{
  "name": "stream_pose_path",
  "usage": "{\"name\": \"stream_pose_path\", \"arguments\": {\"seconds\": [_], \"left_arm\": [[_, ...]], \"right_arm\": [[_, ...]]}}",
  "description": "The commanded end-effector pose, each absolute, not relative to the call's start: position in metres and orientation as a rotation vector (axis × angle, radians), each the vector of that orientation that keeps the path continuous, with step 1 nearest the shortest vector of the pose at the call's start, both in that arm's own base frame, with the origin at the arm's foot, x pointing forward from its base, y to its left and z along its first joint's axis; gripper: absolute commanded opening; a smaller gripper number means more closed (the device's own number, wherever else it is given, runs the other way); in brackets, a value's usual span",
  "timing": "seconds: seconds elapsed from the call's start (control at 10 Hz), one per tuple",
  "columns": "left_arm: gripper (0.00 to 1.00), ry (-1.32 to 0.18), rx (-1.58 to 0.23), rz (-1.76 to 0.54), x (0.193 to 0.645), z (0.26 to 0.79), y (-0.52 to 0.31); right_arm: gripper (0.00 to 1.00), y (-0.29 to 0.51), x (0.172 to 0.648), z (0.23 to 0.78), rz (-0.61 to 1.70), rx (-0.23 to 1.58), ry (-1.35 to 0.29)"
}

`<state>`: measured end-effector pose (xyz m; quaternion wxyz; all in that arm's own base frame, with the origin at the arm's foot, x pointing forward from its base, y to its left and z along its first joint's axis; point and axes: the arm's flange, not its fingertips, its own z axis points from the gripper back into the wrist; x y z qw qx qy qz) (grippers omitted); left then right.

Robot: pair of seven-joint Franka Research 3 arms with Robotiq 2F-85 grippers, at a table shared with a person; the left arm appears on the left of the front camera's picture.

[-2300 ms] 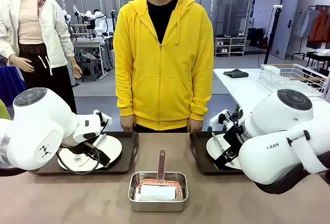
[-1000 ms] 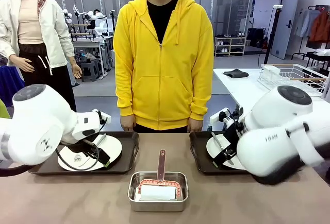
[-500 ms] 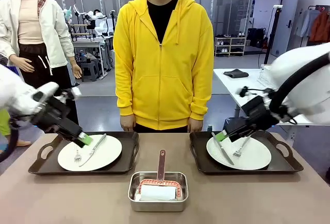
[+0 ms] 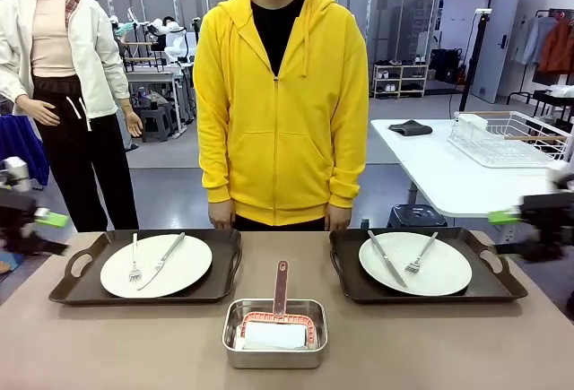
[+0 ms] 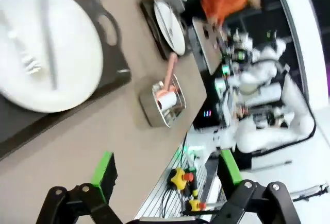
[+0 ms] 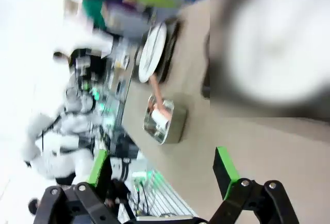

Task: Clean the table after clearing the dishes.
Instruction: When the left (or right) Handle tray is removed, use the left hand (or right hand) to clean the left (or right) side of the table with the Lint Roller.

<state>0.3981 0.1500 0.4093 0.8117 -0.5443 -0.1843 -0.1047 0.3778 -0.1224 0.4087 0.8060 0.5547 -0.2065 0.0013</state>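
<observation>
Front view: dishes (image 4: pixel 191 263) flank the steel pan (image 4: pixel 274 359)

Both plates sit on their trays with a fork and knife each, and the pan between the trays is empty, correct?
Not quite. The pan is not empty: a cleaning tool with a reddish handle and a white pad lies in it, the handle sticking out over the far rim. The front view shows this. The rest is right.

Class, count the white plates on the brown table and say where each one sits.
2. The left plate lies on the left tray, the right plate on the right tray, either side of the steel pan. None appears hidden.
</observation>
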Motion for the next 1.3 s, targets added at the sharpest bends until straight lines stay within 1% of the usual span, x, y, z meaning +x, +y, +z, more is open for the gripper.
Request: {"name": "stream_pose_path", "arguments": {"seconds": [0.0,0.2,0.3,0.4,0.5,1.2], "left_arm": [[1.0,-0.526,-1.162,-0.08,0.377,0.421,0.211],[1.0,-0.625,-1.13,0.063,0.333,0.426,0.27],[1.0,-0.632,-1.111,0.142,0.319,0.423,0.289],[1.0,-0.638,-1.079,0.208,0.314,0.426,0.297],[1.0,-0.613,-1.096,0.086,0.318,0.419,0.289],[1.0,-0.613,-1.096,0.086,0.318,0.419,0.289]], "right_arm": [[1.0,-0.185,0.346,0.405,-0.257,1.187,-0.516],[1.0,-0.235,0.296,0.404,-0.392,1.167,-0.631],[1.0,-0.247,0.281,0.405,-0.438,1.128,-0.643],[1.0,-0.248,0.279,0.413,-0.424,1.065,-0.642],[1.0,-0.261,0.288,0.397,-0.405,1.136,-0.644],[1.0,-0.261,0.288,0.397,-0.405,1.136,-0.644]]}}
